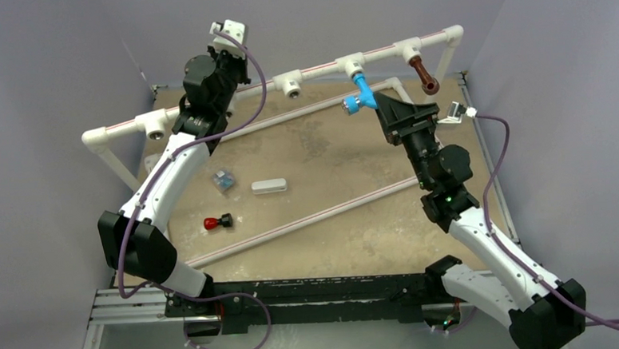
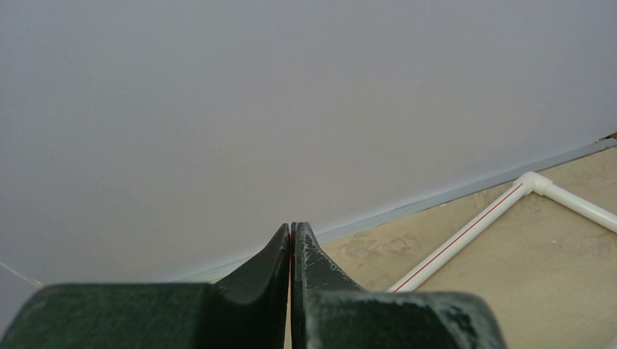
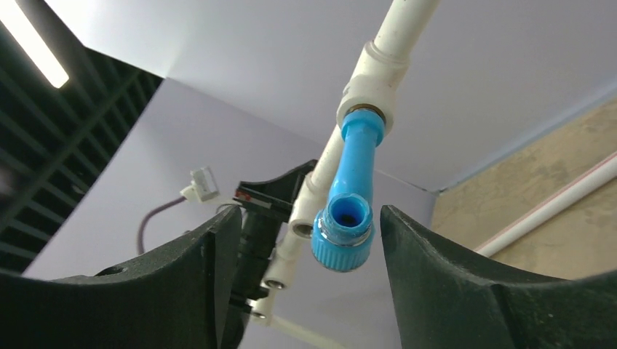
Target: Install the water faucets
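Grey booth, sandy counter (image 1: 330, 165) | blue faucet (image 3: 349, 196) hangs threaded in its tee (image 3: 371, 80), brown faucet (image 1: 423, 74) one tee along | my right pincer (image 3: 309, 212) spread either side of it, touching nothing, so I judge the thread holds it | left pincer (image 2: 292, 236) pressed together, empty, parked high

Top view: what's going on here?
The right arm is fitting faucets onto the white pipe rail. The blue faucet sits in a middle tee, and the right gripper is open with one finger on either side of it, not clamped. The brown faucet hangs from the end tee. The left gripper is shut and holds nothing.
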`<state>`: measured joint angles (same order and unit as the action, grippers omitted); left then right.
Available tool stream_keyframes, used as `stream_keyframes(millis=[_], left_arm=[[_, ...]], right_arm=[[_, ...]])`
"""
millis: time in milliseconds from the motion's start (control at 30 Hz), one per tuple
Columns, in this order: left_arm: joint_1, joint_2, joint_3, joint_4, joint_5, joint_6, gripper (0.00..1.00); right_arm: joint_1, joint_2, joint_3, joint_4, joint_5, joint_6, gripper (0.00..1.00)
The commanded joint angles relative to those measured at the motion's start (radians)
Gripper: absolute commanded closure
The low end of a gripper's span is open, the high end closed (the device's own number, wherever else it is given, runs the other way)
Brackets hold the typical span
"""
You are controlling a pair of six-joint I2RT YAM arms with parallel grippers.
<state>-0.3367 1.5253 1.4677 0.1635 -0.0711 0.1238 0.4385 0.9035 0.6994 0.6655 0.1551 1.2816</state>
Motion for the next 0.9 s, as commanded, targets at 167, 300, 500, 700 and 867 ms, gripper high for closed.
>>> stream_keyframes(millis=[167,300,500,700,867], left_arm=[[0.001,0.036,-0.047,-0.104,0.008,0.005,1.0],[0.001,0.033,-0.047,-0.102,0.007,0.005,1.0],[0.001,0.035,-0.046,-0.104,0.013,0.001,1.0],[0.001,0.033,-0.046,-0.104,0.009,0.004,1.0],[0.001,0.035,-0.046,-0.104,0.01,0.003,1.0]], right_arm=[[0.005,-0.065,0.137,-0.313,-0.004,-0.424,0.27],[0.004,-0.083,0.2,-0.422,-0.002,-0.656,0.26],[0.005,-0.07,0.346,-0.541,-0.086,-1.127,0.26],[0.005,-0.047,0.444,-0.686,-0.182,-1.534,0.25],[0.028,-0.049,0.466,-0.712,-0.199,-1.755,0.24]])
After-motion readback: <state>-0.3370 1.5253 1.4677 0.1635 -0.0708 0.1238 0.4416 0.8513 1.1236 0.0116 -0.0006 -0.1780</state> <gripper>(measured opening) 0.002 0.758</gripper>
